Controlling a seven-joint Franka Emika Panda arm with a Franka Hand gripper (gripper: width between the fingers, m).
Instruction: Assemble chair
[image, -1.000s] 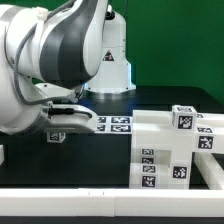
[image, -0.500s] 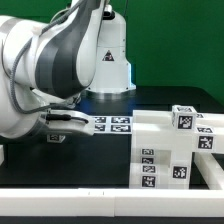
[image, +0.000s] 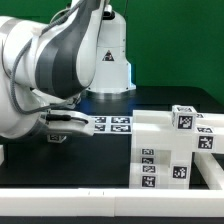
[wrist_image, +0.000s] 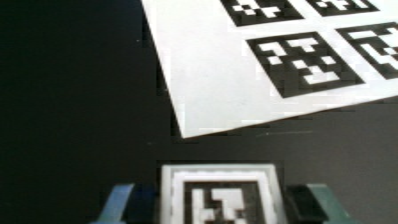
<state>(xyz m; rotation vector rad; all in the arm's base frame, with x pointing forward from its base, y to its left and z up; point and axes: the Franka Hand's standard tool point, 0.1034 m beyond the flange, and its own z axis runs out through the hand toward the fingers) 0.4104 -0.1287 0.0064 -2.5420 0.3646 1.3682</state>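
Note:
My gripper (image: 58, 128) hangs low over the black table at the exterior view's left, under the big white arm. In the wrist view the gripper (wrist_image: 221, 203) straddles a small white chair piece (wrist_image: 217, 182) with a black-and-white tag. One fingertip (wrist_image: 125, 203) stands on each side of it, each with a narrow dark gap. In the exterior view this piece shows just below the hand. The other white chair pieces, a tagged block (image: 160, 160) and long bars (image: 192, 122), stand together at the exterior view's right.
The marker board (image: 112, 123) lies flat between the gripper and the chair pieces; its corner shows in the wrist view (wrist_image: 267, 70). A white rail (image: 100, 205) runs along the near table edge. A small white object (image: 3, 155) sits at the far left edge.
Between one second and half a second ago the arm shifted a little and the hand sank slightly. Nothing has visibly moved since.

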